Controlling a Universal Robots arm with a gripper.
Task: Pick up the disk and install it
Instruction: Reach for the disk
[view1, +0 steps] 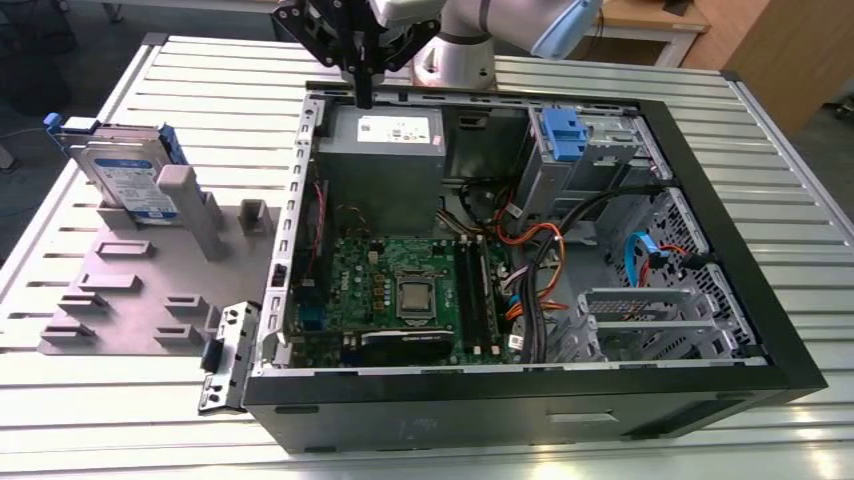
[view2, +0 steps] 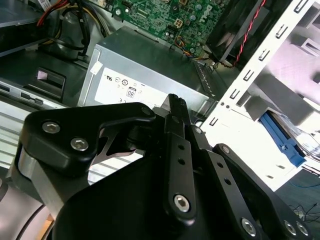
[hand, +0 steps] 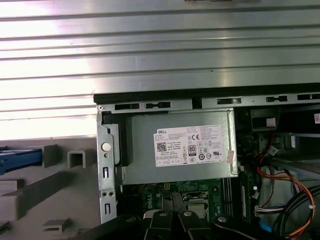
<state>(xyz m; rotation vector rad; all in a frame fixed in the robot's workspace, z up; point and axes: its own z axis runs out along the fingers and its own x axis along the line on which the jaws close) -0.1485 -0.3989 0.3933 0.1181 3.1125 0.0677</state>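
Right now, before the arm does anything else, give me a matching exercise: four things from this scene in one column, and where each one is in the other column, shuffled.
Things:
1. the disk
2. the gripper
3. the power supply
4. the motherboard

Places:
A. lying flat inside the case, beside the cables
B. standing upright in the grey fixture, outside the case
C. over the case's rim, shut and empty
D. in a corner of the case, nearest the gripper

Pairs: 1-B, 2-C, 3-D, 4-A.
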